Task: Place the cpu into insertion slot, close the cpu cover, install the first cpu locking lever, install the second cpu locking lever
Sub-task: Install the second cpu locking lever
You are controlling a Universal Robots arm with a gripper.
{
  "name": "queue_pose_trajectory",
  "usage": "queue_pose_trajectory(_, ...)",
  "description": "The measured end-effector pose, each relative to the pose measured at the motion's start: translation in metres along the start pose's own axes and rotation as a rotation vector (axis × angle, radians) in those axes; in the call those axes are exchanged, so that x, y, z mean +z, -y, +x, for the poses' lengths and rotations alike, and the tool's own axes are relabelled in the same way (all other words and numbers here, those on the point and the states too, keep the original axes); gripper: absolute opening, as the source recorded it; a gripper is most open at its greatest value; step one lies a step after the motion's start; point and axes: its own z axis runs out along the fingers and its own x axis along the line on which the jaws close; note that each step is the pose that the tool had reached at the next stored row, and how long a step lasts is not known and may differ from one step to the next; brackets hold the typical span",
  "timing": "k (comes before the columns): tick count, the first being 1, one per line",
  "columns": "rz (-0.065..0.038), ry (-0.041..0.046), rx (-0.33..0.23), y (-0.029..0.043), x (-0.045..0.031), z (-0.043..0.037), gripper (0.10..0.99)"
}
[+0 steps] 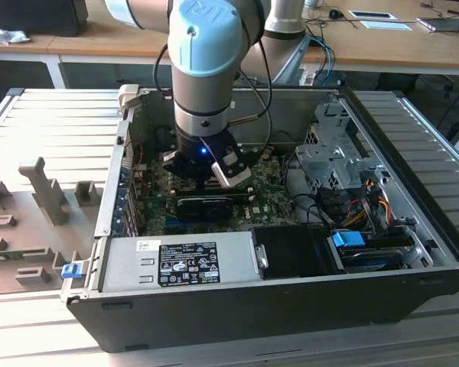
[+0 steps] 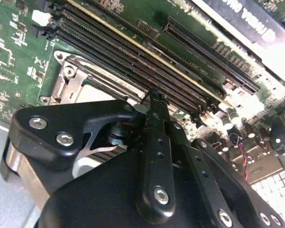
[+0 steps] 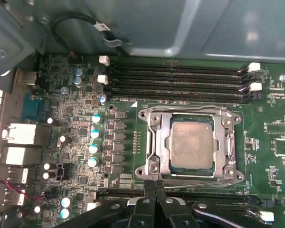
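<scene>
Already seated, cpu (image 3: 191, 145) under cpu cover (image 3: 155, 137), pincer (image 3: 155, 186) clenched empty, fingertips in view.

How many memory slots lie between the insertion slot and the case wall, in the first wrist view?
4 memory slots in parallel, from case wall to insertion slot: first, second, third, fourth. More near the gripper may be hidden.

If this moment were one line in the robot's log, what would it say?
cpu: seated in insertion slot | cpu cover: down | end effector: shut, empty, beside slot
</scene>
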Motion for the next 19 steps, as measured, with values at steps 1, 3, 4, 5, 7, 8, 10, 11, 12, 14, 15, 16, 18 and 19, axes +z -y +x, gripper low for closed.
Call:
queue_pose_trajectory(1,-0.011,0.0005,0.000,0.0011,0.0000,0.0006,0.106)
queue_pose_trajectory(3,-0.039,0.0016,0.000,0.0029,-0.0001,0.0024,0.106)
queue_pose_trajectory(4,-0.049,0.0020,0.000,0.0038,-0.0001,0.0030,0.106)
queue_pose_trajectory(5,-0.061,0.0026,0.000,0.0052,0.0000,0.0038,0.106)
queue_pose_trajectory(7,-0.070,0.0030,0.000,0.0077,0.0020,0.0046,0.106)
queue_pose_trajectory(8,-0.076,0.0033,0.000,0.0082,0.0037,0.0048,0.106)
queue_pose_trajectory(10,-0.090,0.0039,0.000,0.0094,0.0082,0.0052,0.106)
queue_pose_trajectory(11,-0.095,0.0039,0.000,0.0098,0.0096,0.0054,0.106)
queue_pose_trajectory(12,-0.099,0.0042,0.000,0.0099,0.0104,0.0056,0.106)
queue_pose_trajectory(14,-0.109,0.0046,-0.001,0.0102,0.0121,0.0061,0.106)
queue_pose_trajectory(15,-0.114,0.0048,-0.001,0.0104,0.0128,0.0064,0.106)
queue_pose_trajectory(16,-0.119,0.0050,-0.001,0.0105,0.0135,0.0068,0.106)
queue_pose_trajectory(18,-0.125,0.0053,-0.001,0.0109,0.0162,0.0089,0.106)
queue_pose_trajectory(19,-0.126,0.0057,-0.001,0.0103,0.0128,0.0089,0.106)
